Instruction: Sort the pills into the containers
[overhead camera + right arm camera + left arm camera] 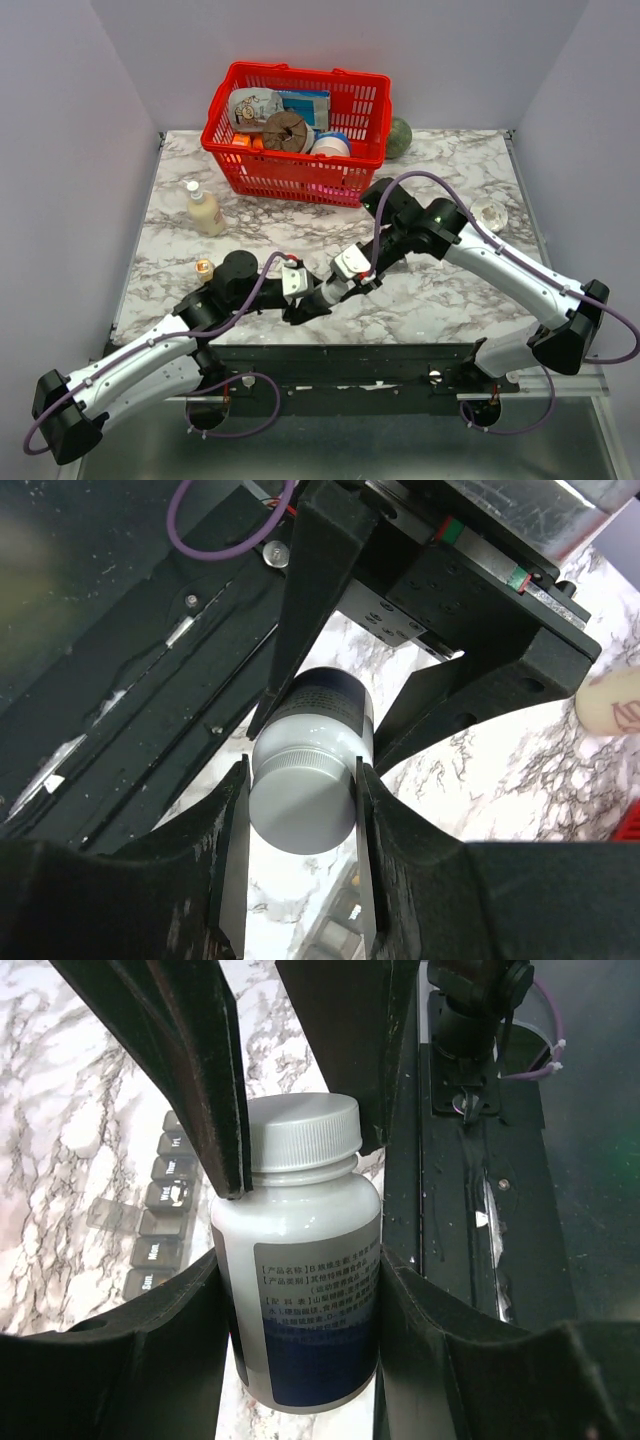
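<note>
A white pill bottle (300, 1280) with a blue-banded label and a ribbed white cap (303, 1136) hangs well above the marble table. My left gripper (300, 1295) is shut on the bottle's body. My right gripper (300, 800) is shut on the cap (300, 795), coming at it end-on. In the top view the two grippers meet near the table's front edge: the left gripper (294, 292) (312, 302) and the right gripper. The containers (160, 1210), a dark strip of lidded compartments, lie on the table well below the bottle. No pills show.
A red basket (295, 130) full of items stands at the back. A cream squeeze bottle (204, 210) and a small amber bottle (203, 267) stand at the left. A green ball (398, 138) and a clear glass piece (490, 213) sit at the right. A black rail (480, 1160) runs along the near edge.
</note>
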Controlling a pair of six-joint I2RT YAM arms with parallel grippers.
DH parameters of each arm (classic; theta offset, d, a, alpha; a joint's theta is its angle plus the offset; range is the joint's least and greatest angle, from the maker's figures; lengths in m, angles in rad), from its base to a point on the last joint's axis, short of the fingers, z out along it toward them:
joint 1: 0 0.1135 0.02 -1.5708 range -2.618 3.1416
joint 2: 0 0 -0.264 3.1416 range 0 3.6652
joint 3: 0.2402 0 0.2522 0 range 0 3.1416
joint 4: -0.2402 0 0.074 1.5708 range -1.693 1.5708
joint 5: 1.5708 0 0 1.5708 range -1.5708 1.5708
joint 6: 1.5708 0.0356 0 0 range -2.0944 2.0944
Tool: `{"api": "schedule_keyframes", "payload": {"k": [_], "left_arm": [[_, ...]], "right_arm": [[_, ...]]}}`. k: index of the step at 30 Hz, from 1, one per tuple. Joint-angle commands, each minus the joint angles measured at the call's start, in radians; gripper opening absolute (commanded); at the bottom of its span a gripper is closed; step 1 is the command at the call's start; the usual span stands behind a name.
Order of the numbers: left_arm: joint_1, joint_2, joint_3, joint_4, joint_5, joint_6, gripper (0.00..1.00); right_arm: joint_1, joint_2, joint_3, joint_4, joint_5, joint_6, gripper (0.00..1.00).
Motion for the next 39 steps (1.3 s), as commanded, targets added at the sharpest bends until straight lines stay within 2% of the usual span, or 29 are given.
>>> {"api": "schedule_keyframes", "payload": {"k": [1, 3, 4, 7, 9, 10, 12, 15, 18, 22, 27, 31, 36, 39], "left_arm": [[0.006, -0.037, -0.052, 0.070, 0.060, -0.013, 0.00], [0.006, -0.045, -0.064, 0.115, 0.021, -0.044, 0.00], [0.008, -0.049, -0.068, 0.149, 0.010, -0.072, 0.00], [0.006, -0.066, -0.087, 0.209, -0.032, -0.113, 0.00], [0.006, -0.080, -0.094, 0.214, -0.066, -0.126, 0.00], [0.006, -0.084, -0.097, 0.211, -0.075, -0.127, 0.00], [0.006, -0.091, -0.101, 0.209, -0.109, -0.136, 0.00], [0.006, -0.088, -0.104, 0.209, -0.158, -0.141, 0.00], [0.006, -0.085, -0.100, 0.218, -0.213, -0.191, 0.00], [0.006, -0.066, -0.091, 0.243, -0.247, -0.215, 0.00], [0.006, -0.043, -0.075, 0.246, -0.272, -0.221, 0.00], [0.006, -0.032, -0.071, 0.243, -0.281, -0.218, 0.00], [0.008, -0.028, -0.069, 0.243, -0.287, -0.213, 0.00], [0.006, -0.026, -0.071, 0.238, -0.293, -0.207, 0.00]], "right_arm": [[0.000, -0.010, -0.002, -0.008, -0.037, -0.039, 0.36], [0.001, -0.010, -0.039, 0.024, -0.066, 0.034, 0.47], [0.000, -0.011, -0.047, 0.053, -0.077, 0.065, 0.60], [-0.002, -0.022, -0.065, 0.142, -0.085, 0.238, 0.83], [-0.002, -0.036, -0.056, 0.187, -0.056, 0.431, 0.88], [-0.012, -0.040, -0.040, 0.232, -0.047, 0.500, 0.95], [-0.035, -0.054, -0.013, 0.259, -0.042, 0.687, 1.00], [-0.078, -0.060, 0.022, 0.346, 0.068, 0.945, 1.00], [-0.100, -0.063, 0.004, 0.365, 0.169, 1.105, 1.00], [-0.100, -0.071, -0.071, 0.391, 0.173, 1.157, 1.00], [-0.100, -0.042, -0.073, 0.400, 0.173, 1.197, 0.96], [-0.098, -0.007, -0.046, 0.396, 0.167, 1.210, 0.84], [-0.089, 0.027, -0.030, 0.386, 0.153, 1.208, 0.79], [-0.086, 0.033, -0.021, 0.376, 0.148, 1.197, 0.64]]}}
